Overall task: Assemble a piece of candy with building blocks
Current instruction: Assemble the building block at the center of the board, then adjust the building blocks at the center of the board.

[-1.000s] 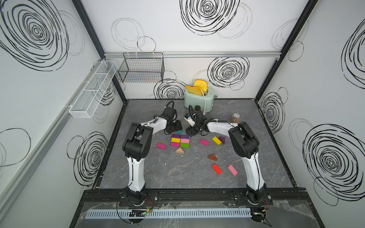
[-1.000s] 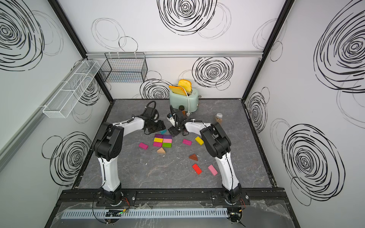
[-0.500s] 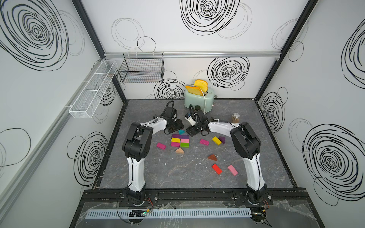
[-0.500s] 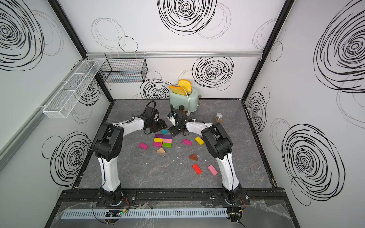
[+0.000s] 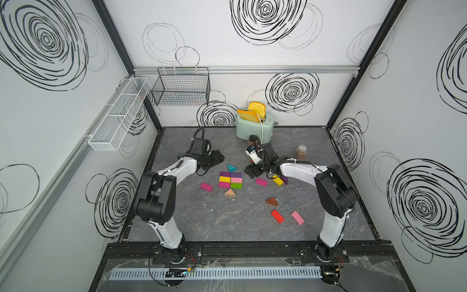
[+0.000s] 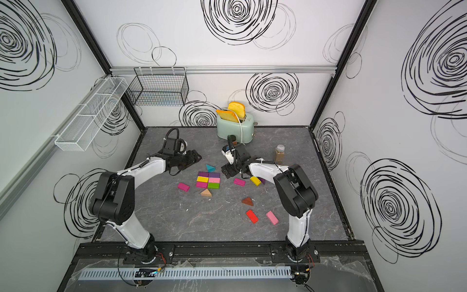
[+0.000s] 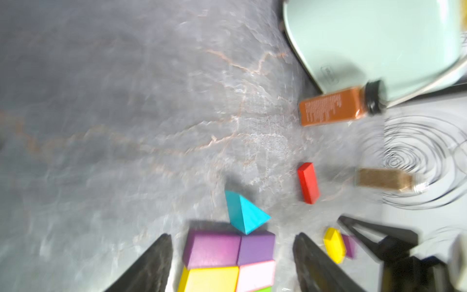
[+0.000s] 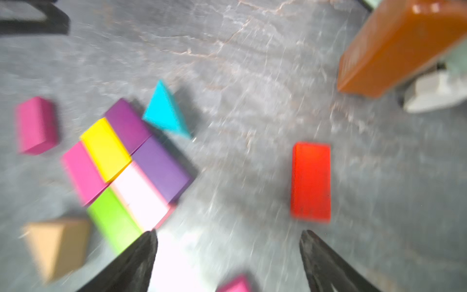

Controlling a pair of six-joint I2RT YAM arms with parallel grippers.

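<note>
The teal wedge (image 7: pixel 243 215) is seen just ahead of the wide-open, empty left fingers (image 7: pixel 154 260), one corner at the far edge of the six-brick slab (image 5: pixel 230 180) on the surface (image 5: pixel 227 222); the right fingers (image 8: pixel 141 257), likewise spread and empty, are placed beside the slab, and the left arm is judged the nearer.

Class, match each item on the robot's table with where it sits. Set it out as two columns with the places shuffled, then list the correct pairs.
Things
1. teal wedge
2. tan wedge
3. brown wedge
4. toast slices

Places
A. in the mint toaster
B. right by the green brick, on the robot's side
C. alone, just beyond the red brick and pale pink brick
D. right by the purple brick, on the toaster's side

Pairs: 1-D, 2-B, 3-C, 4-A
</note>
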